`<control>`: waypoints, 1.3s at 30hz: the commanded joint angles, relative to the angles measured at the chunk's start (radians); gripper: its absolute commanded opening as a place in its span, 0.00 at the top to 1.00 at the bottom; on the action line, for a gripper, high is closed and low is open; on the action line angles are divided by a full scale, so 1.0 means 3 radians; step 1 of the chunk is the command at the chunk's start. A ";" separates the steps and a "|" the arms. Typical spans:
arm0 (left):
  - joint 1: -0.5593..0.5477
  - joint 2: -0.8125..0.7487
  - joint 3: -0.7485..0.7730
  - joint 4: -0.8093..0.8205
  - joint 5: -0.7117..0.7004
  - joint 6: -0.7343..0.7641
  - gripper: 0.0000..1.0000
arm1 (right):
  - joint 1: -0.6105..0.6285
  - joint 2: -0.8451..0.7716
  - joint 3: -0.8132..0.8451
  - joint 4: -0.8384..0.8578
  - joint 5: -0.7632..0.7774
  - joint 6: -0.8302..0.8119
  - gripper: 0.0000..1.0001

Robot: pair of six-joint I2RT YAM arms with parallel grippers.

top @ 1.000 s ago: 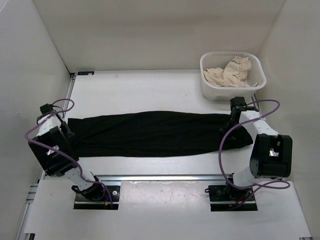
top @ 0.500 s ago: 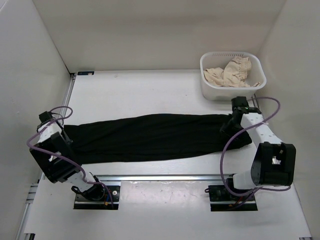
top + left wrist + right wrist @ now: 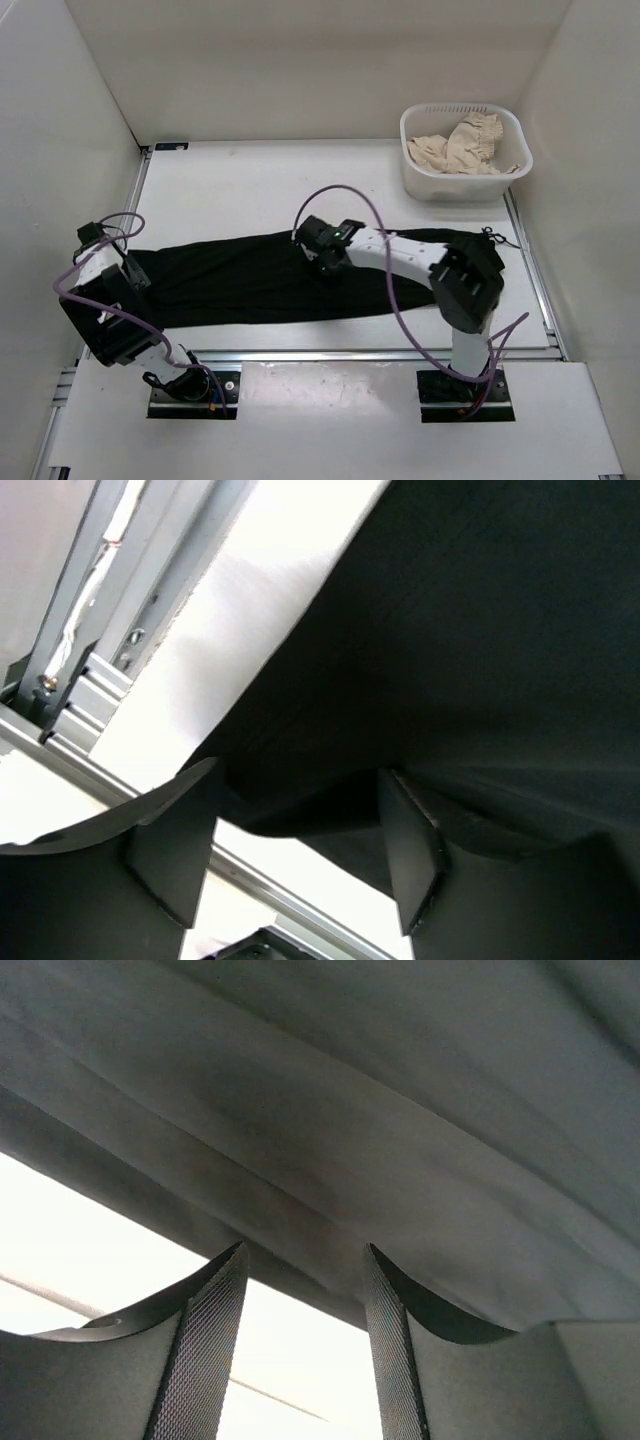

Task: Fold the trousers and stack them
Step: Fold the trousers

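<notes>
The trousers (image 3: 230, 275) are being shown laid out left to right across the surface (image 3: 250, 190). The left end effector (image 3: 128, 268) is being held at their left end, its fingers (image 3: 170, 865) spread wide, with a fold of black fabric between them and unclamped. The right end effector (image 3: 322, 258) is being held low over the trousers' middle, jaws parted, with bright surface showing in the gap. A basket (image 3: 415, 185) of beige cloth (image 3: 460, 145) is being seen at the far right.
</notes>
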 commanded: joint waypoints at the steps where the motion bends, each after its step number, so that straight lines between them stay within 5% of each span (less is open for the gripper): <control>1: 0.0092 -0.0256 0.0129 -0.0055 -0.0114 -0.0004 0.23 | 0.0169 0.0252 0.0298 -0.0083 0.0109 -0.0247 0.46; 13: 0.0292 -0.0134 0.0053 -0.0204 -0.0145 -0.0004 0.22 | 0.0348 0.0544 0.0201 0.0019 0.0073 -0.0354 0.47; 16: 0.0323 -0.0093 0.0053 -0.0204 -0.0109 -0.0004 0.25 | 0.0348 0.0580 0.0201 0.0019 0.0190 -0.0319 0.58; 20: 0.0353 -0.0016 0.0053 -0.0204 -0.0109 -0.0004 0.32 | 0.0348 0.0611 0.0201 0.0019 0.0190 -0.0288 0.79; 24: 0.0353 -0.0016 0.0088 -0.0204 -0.0048 -0.0004 0.54 | 0.0348 0.0611 0.0201 -0.0012 0.0190 -0.0288 0.98; 25: 0.0353 -0.0016 0.0088 -0.0204 -0.0048 -0.0004 0.68 | 0.0348 0.0570 0.0201 -0.0012 0.0190 -0.0252 1.00; 28: 0.0353 -0.0016 0.0088 -0.0204 -0.0048 -0.0004 0.86 | 0.0348 0.0493 0.0201 -0.0012 0.0267 -0.0252 1.00; 39: 0.0384 -0.0144 0.0170 -0.0234 -0.0052 -0.0004 0.86 | 0.0318 -0.0074 0.0069 -0.0231 0.0267 -0.0283 1.00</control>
